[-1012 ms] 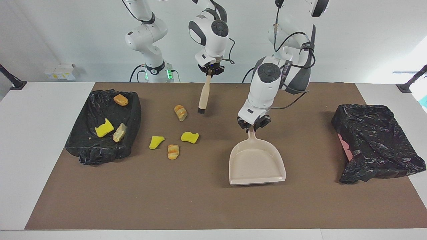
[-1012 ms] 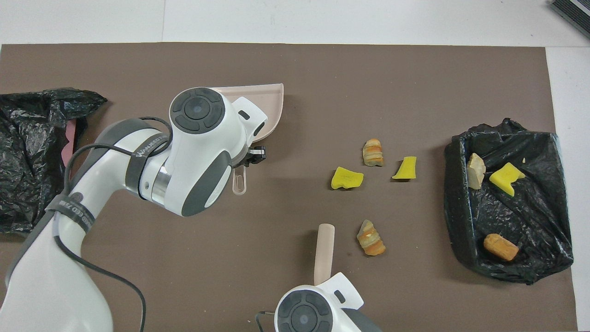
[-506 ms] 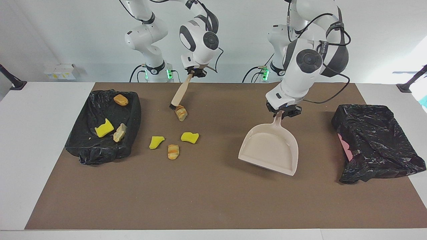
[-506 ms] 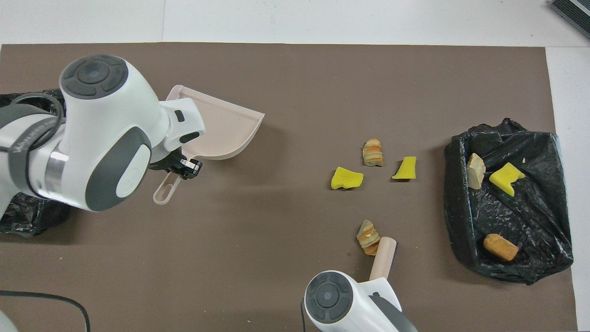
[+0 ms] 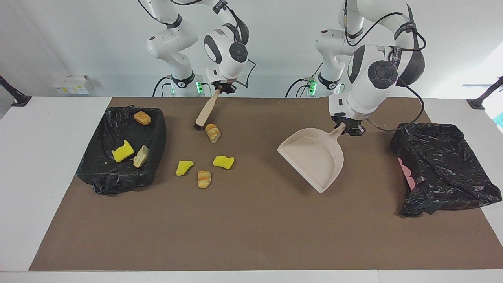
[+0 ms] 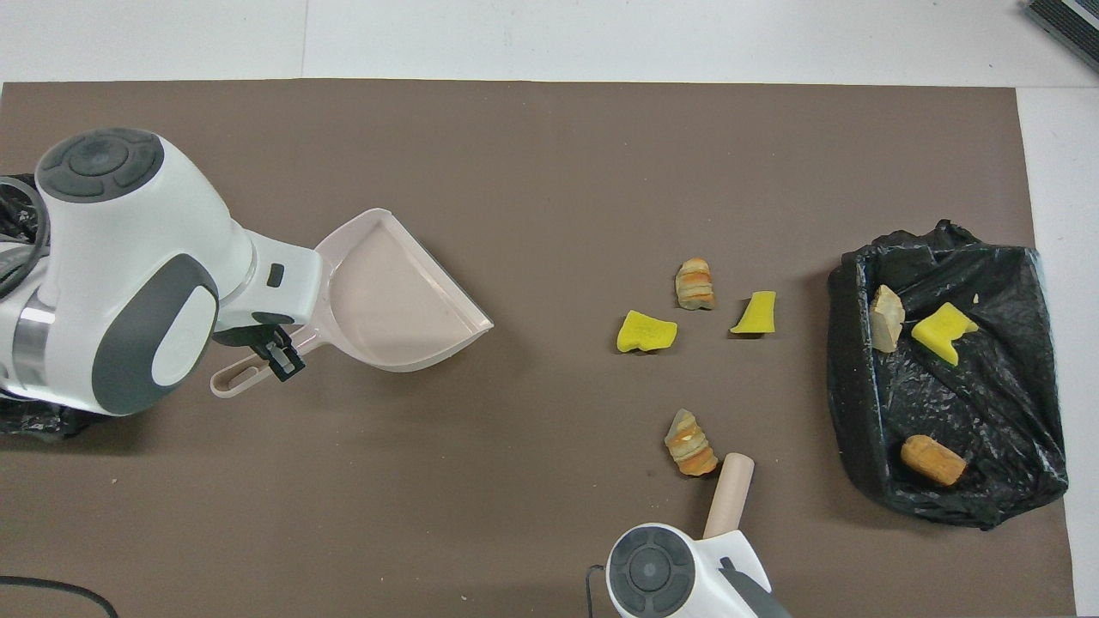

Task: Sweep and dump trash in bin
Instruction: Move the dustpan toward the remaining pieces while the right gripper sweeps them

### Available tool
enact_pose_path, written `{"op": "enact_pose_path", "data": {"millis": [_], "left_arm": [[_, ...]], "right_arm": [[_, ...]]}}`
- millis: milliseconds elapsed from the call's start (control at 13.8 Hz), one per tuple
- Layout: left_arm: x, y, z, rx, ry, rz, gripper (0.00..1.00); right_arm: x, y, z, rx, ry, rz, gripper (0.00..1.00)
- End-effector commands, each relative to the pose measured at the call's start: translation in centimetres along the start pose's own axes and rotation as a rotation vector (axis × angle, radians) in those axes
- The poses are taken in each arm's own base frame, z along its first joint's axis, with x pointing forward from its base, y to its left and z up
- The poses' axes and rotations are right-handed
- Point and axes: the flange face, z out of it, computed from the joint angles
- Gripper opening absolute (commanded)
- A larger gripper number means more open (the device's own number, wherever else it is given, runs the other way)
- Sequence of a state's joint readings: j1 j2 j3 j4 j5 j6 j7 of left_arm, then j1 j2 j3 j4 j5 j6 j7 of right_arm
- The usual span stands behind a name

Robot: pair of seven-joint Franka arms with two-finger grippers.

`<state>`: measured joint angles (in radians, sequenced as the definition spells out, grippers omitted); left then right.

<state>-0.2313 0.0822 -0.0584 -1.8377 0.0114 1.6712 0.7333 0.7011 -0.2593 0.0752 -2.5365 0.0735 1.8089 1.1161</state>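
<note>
Left gripper: clamped on dustpan handle, pan raised and tilted over the mat.
Right gripper: clamped on brush, bristles beside one striped lump.
Bin: three trash pieces.
Mat: four trash pieces below the brush.
Second bag: contents hidden.

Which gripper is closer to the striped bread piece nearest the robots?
Right. The right gripper holds the brush beside that bread piece; the left gripper holds the dustpan, toward the left arm's end.
</note>
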Motion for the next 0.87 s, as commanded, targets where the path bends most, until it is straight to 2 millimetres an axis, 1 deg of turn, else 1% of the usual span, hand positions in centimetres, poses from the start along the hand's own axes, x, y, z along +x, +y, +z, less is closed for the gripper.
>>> {"op": "enact_pose_path", "data": {"millis": [0, 72, 145, 217, 289, 362, 434, 578, 651, 723, 795], "left_arm": [[-1.0, 1.1, 0.3, 0.053, 0.019, 0.18, 0.0], [-0.4, 1.1, 1.0, 0.056, 0.009, 0.23, 0.0], [0.3, 1.2, 1.8, 0.079, 0.007, 0.259, 0.0], [2.1, 2.4, 2.9, 0.111, -0.008, 0.306, 0.0], [3.3, 3.3, 3.4, 0.16, -0.029, 0.351, 0.0], [4.0, 3.9, 4.3, 0.173, -0.045, 0.376, 0.0], [4.7, 5.1, 4.9, 0.176, -0.054, 0.399, 0.0], [5.8, 6.7, 6.1, 0.203, -0.074, 0.427, 0.0], [6.8, 8.6, 6.9, 0.223, -0.083, 0.426, 0.0], [7.4, 9.7, 7.9, 0.243, -0.099, 0.42, 0.0], [7.8, 10.2, 8.4, 0.266, -0.093, 0.425, 0.0]], "right_arm": [[2.3, -0.5, -0.2, 0.081, 0.037, -0.063, 0.0], [3.4, -1.1, -0.1, 0.111, 0.045, -0.107, 0.0], [4.1, -2.3, 0.3, 0.126, 0.052, -0.125, 0.0], [5.0, -3.7, 0.6, 0.138, 0.056, -0.13, 0.0], [6.1, -4.9, 0.3, 0.16, 0.063, -0.128, 0.0], [7.4, -5.8, -0.4, 0.177, 0.066, -0.128, 0.0], [8.7, -6.4, -1.4, 0.192, 0.068, -0.14, 0.0], [10.7, -7.2, -3.0, 0.203, 0.077, -0.165, 0.0], [11.3, -7.5, -3.8, 0.188, 0.088, -0.181, 0.0], [11.9, -7.8, -4.9, 0.154, 0.113, -0.199, 0.0], [13.1, -7.8, -5.9, 0.128, 0.121, -0.199, 0.0]]}}
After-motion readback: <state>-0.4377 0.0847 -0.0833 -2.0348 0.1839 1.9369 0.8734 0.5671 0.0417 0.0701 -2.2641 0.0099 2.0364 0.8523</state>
